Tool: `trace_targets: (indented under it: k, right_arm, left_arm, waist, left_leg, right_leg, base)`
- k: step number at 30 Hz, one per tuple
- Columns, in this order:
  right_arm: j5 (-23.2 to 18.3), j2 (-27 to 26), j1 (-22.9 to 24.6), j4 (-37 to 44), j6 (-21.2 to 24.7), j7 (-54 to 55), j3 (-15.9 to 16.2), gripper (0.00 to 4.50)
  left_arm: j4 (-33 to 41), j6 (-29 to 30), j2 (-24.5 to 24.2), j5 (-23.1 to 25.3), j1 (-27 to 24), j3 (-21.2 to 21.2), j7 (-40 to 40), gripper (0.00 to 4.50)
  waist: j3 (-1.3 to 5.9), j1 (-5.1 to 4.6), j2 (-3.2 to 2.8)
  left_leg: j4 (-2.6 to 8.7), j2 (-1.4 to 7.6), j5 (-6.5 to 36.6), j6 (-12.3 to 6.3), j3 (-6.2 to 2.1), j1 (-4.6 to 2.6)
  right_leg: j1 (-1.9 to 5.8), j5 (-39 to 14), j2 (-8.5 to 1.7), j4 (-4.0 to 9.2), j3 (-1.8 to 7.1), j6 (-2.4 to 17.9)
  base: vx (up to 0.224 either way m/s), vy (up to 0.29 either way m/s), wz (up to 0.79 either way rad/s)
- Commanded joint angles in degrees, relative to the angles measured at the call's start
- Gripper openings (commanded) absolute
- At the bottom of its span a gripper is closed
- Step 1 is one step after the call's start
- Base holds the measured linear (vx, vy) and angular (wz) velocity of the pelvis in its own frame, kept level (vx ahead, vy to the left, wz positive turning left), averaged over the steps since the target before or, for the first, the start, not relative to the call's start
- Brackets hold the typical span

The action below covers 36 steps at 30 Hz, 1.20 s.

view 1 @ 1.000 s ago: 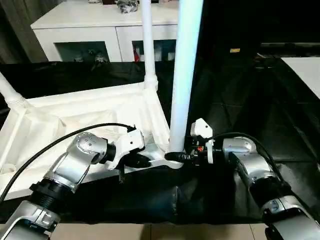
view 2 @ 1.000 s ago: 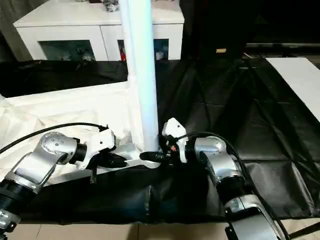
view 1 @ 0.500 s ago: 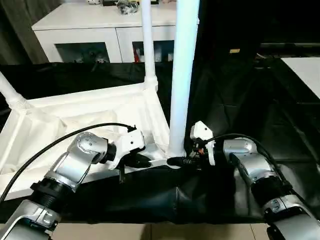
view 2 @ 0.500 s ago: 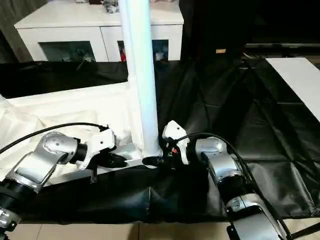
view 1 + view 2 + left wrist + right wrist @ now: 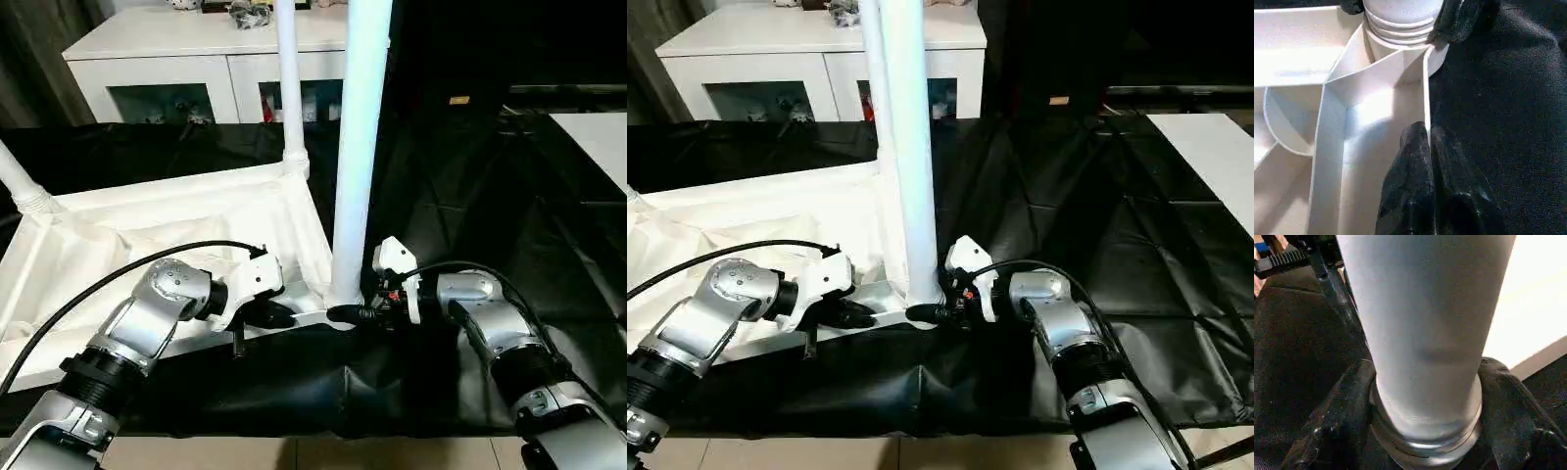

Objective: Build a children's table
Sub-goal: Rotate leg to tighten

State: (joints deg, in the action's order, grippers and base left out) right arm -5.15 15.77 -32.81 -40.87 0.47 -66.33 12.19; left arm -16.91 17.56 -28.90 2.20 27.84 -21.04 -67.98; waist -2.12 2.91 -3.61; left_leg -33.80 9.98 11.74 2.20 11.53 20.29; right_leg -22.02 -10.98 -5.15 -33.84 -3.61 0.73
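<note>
The children's table top (image 5: 147, 235) lies upside down on a black sheet (image 5: 470, 196), its ribbed white underside facing up. Three legs stand in its corner sockets: the near leg (image 5: 358, 147) rises upright from the corner socket (image 5: 338, 299) closest to the robot's right arm, a second leg (image 5: 288, 78) stands upright in the far corner behind it, and a third leg (image 5: 18, 181) leans out at the far left corner.

The right pincer (image 5: 345, 314) has its two black fingers spread to either side of the near leg's base, pressing against the ringed collar just above the socket; in the right wrist view the fingers (image 5: 1337, 431) hug the collar on both sides, so it is clamped on that leg.

The left pincer (image 5: 269, 315) sits at the top's near edge, just beside the same corner. In the left wrist view its fingers (image 5: 1410, 181) are closed together on the thin upright rim wall (image 5: 1426, 93) of the top.

Behind the sheet stands a white cabinet (image 5: 196, 59) with glass doors; small figures sit inside its compartments, too small to identify
</note>
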Motion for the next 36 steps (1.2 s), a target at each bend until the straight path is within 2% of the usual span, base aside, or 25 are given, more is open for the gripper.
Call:
trace_targets:
  k: [1,5,7,10,12,14,15,16,18,19,21,23,24,25,26,28,32,33,34,35,36]
  right_arm:
    - [0.1,-0.2,1.0,-0.7,1.1,0.9,0.0,2.72]
    - [0.2,-2.1,1.0,-1.6,1.6,7.9,-2.1,2.72]
    - [0.6,-4.1,1.0,-2.4,2.1,14.3,-3.5,2.72]
    - [0.3,-8.3,0.9,-3.1,4.1,25.4,-6.5,2.72]
    - [0.8,-11.1,0.4,-4.4,5.4,34.1,-8.1,2.72]
    - [1.5,-12.7,-0.1,-5.6,5.7,39.5,-8.8,2.72]
    - [2.2,-13.7,-0.6,-6.7,5.7,43.4,-9.2,2.72]
    - [2.6,-14.4,-1.3,-7.8,5.1,46.2,-9.3,2.72]
    - [3.7,-15.7,-2.2,-9.1,4.7,50.8,-9.7,2.72]
    - [4.2,-16.5,-3.1,-10.1,4.5,53.2,-9.9,2.72]
    - [4.7,-17.6,-4.2,-11.3,4.3,56.3,-10.1,2.71]
    - [5.3,-19.0,-5.6,-12.9,3.9,58.6,-9.8,2.71]
    - [5.2,-19.8,-6.1,-13.4,3.7,58.1,-9.6,2.71]
    - [5.0,-20.0,-6.1,-13.4,3.6,57.6,-9.5,2.71]
    - [4.7,-20.4,-6.2,-13.1,3.2,56.7,-9.5,3.06]
    - [4.3,-20.7,-6.2,-12.3,2.5,56.0,-9.7,3.4]
    - [4.6,-19.4,-5.7,-9.9,1.3,56.2,-9.7,3.68]
    - [5.0,-17.7,-4.4,-5.6,0.8,55.3,-9.3,3.68]
    - [5.0,-17.6,-4.2,-5.3,0.8,55.2,-9.3,3.68]
    - [5.0,-17.1,-3.7,-3.9,0.8,54.6,-9.2,3.68]
    - [4.5,-16.2,-2.4,-0.8,1.5,53.3,-9.2,3.68]
  left_arm:
    - [-2.6,1.5,-0.6,2.2,-2.5,-4.0,-1.3,0.0]
    - [-3.7,2.0,0.5,2.2,-2.2,-3.3,0.7,0.0]
    - [-5.5,2.1,2.2,2.5,-1.5,-2.5,3.6,0.0]
    - [-10.2,2.4,6.3,3.1,0.7,-0.4,10.8,0.0]
    - [-13.9,4.1,9.7,3.3,2.8,1.2,16.4,0.0]
    - [-16.6,5.2,12.0,3.1,4.3,2.3,20.1,0.0]
    - [-18.8,5.7,13.7,2.9,5.5,3.3,22.7,0.0]
    - [-20.9,5.7,15.2,2.8,6.7,4.2,25.2,0.0]
    - [-24.3,5.1,17.1,3.1,8.4,5.2,28.1,0.0]
    - [-26.5,4.5,18.3,3.4,9.6,5.6,29.6,0.0]
    - [-29.2,3.8,19.6,3.7,11.0,5.9,31.4,0.0]
    - [-31.5,3.0,20.9,3.8,12.3,6.2,33.0,0.0]
    - [-32.5,2.6,21.4,3.9,12.8,6.2,33.6,0.0]
    - [-32.9,2.3,21.6,3.9,13.0,6.2,33.6,0.0]
    - [-33.5,1.9,21.9,4.0,13.2,6.2,33.6,0.0]
    - [-34.5,0.2,22.3,4.3,13.6,5.9,33.3,0.0]
    - [-35.9,-3.0,22.7,4.9,14.2,5.1,32.4,0.0]
    - [-36.7,-5.9,22.6,5.3,14.5,4.5,31.5,0.0]
    - [-36.7,-6.1,22.6,5.3,14.5,4.5,31.4,0.0]
    - [-36.9,-7.3,22.6,5.4,14.6,4.4,31.0,0.0]
    - [-37.1,-8.9,22.7,5.2,14.7,4.7,31.0,0.0]
  waist:
    - [2.98,-0.08,0.2]
    - [2.69,-0.31,0.23]
    - [2.33,-0.76,0.25]
    - [1.84,-1.55,0.2]
    - [1.74,-1.71,0.03]
    - [1.67,-2.1,0.16]
    - [1.62,-2.46,-0.05]
    - [1.74,-2.84,-0.36]
    - [1.53,-3.34,-0.38]
    - [1.43,-3.62,-0.25]
    - [1.56,-4.04,-0.59]
    - [1.58,-4.37,-0.56]
    - [1.5,-4.6,-0.83]
    - [1.45,-4.69,-0.66]
    - [1.43,-4.89,-0.68]
    - [1.49,-4.95,-0.54]
    - [1.42,-5.46,-0.39]
    - [1.42,-5.54,-0.25]
    - [1.48,-5.53,-0.15]
    - [1.55,-5.56,-0.12]
    - [1.92,-5.59,0.35]
  left_leg:
    - [4.31,3.4,11.6,-2.85,-1.57,-0.31]
    - [4.53,3.35,13.5,-2.16,-1.6,-0.32]
    - [4.8,3.24,17.1,-0.85,-1.69,-0.68]
    - [5.05,3.01,22.3,1.46,-2.22,-1.26]
    - [5.08,2.86,24.2,2.06,-2.57,-1.38]
    - [5.19,2.73,26.5,2.56,-2.88,-1.61]
    - [5.22,2.6,27.6,2.62,-3.01,-1.52]
    - [5.26,2.53,28.3,2.71,-3.16,-1.61]
    - [5.05,2.33,31.6,2.37,-3.21,-2.35]
    - [5.14,2.28,32.4,2.17,-3.21,-2.3]
    - [5.45,2.28,33.7,1.88,-3.64,-2.16]
    - [5.77,2.29,34.9,1.81,-3.75,-1.96]
    - [5.78,2.24,35.9,1.75,-3.7,-2.18]
    - [5.75,2.19,36.3,1.54,-3.62,-2.3]
    - [5.73,2.15,36.5,1.18,-3.56,-2.46]
    - [5.86,2.2,35.8,0.67,-3.58,-2.17]
    - [6.04,2.11,36.6,0.4,-3.89,-1.64]
    - [6.03,2.05,36.6,0.18,-3.94,-1.6]
    - [5.97,2.04,36.1,-0.1,-3.87,-1.56]
    - [6.03,2.1,35.5,-0.2,-3.97,-1.32]
    - [6.13,2.33,33.9,-0.46,-3.91,-0.93]
  right_leg:
    - [2.11,-9.1,-3.46,3.13,2.37,15.6]
    - [1.95,-12.1,-3.51,3.49,2.46,15.0]
    - [1.58,-17.5,-3.55,4.08,2.55,13.8]
    - [0.87,-28.4,-3.72,5.29,2.56,10.0]
    - [0.64,-32.3,-3.82,5.71,2.35,7.9]
    - [0.38,-35.7,-3.75,6.18,2.0,6.0]
    - [0.29,-36.7,-3.75,6.43,1.75,5.2]
    - [0.25,-36.2,-3.72,6.58,1.51,5.0]
    - [-0.3,-36.7,-3.41,7.38,0.86,4.4]
    - [-0.34,-36.9,-3.29,7.53,0.73,4.2]
    - [-0.01,-36.0,-3.43,7.58,0.43,3.7]
    - [0.12,-34.6,-3.34,7.64,0.31,3.8]
    - [-0.11,-34.4,-3.41,7.78,0.4,4.0]
    - [-0.28,-34.6,-3.39,7.98,0.39,4.0]
    - [-0.3,-34.7,-3.46,8.17,0.38,4.1]
    - [-0.15,-34.4,-3.66,8.15,0.56,4.2]
    - [0.15,-36.7,-3.8,8.26,0.08,2.8]
    - [0.14,-37.3,-3.89,8.44,-0.04,2.3]
    - [0.08,-37.4,-3.97,8.55,0.04,2.0]
    - [0.19,-37.0,-4.07,8.43,0.18,2.1]
    - [0.34,-34.6,-4.16,7.91,0.54,3.1]
  base:
    - [0.0,0.0,0.0]
    - [0.0,0.0,0.0]
    - [0.0,0.0,0.0]
    - [-0.038,-0.003,0.0]
    - [-0.06,0.001,-0.02]
    - [-0.056,0.012,-0.05]
    - [-0.052,0.021,-0.06]
    - [-0.061,0.032,-0.03]
    - [-0.059,0.036,-0.01]
    - [0.0,0.0,0.0]
    - [-0.012,0.026,-0.02]
    - [0.0,0.0,0.0]
    - [0.0,0.0,0.0]
    - [0.0,0.0,0.0]
    - [0.0,0.0,0.0]
    - [0.0,0.0,0.0]
    - [0.0,0.0,0.0]
    - [0.0,0.0,0.0]
    - [0.0,0.0,0.0]
    - [0.0,0.0,0.0]
    - [0.0,0.0,0.0]
